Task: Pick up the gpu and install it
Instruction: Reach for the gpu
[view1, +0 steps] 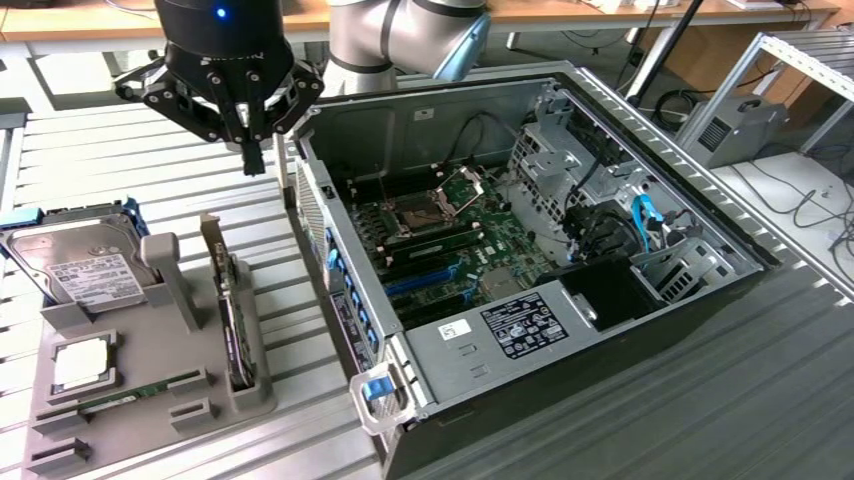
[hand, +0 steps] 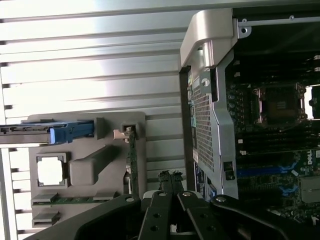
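Here, the black fingers (view1: 250, 150) are clenched together and grasp nothing, in the upper left of the exterior frame above the slatted metal surface (view1: 107, 160). The gpu (view1: 236, 330), a slim green card with a silver bracket, stands on edge in the grey moulded holder (view1: 147, 425) at lower left, just beside the open black computer case (view1: 601, 400).

No text fully readable.
- Hard drive (view1: 54, 245), on counter (view1: 147, 160) at exterior view's left: white label (view1: 87, 275) with dark print lines, too small to read.
- Silver metal cover (view1: 461, 362) inside open computer case (view1: 354, 130): black label (view1: 523, 328) with white print and small marks, illegible. Just beside it, small white sticker (view1: 454, 328) with dark marks, illegible.
- Motherboard (hand: 270, 145), wrist view: short white lettering (hand: 311, 159) at board edge, sideways, possibly a brand logo, not certain.
- gpu (view1: 236, 335), edge-on in grey holder (view1: 160, 400): markings too small to read.
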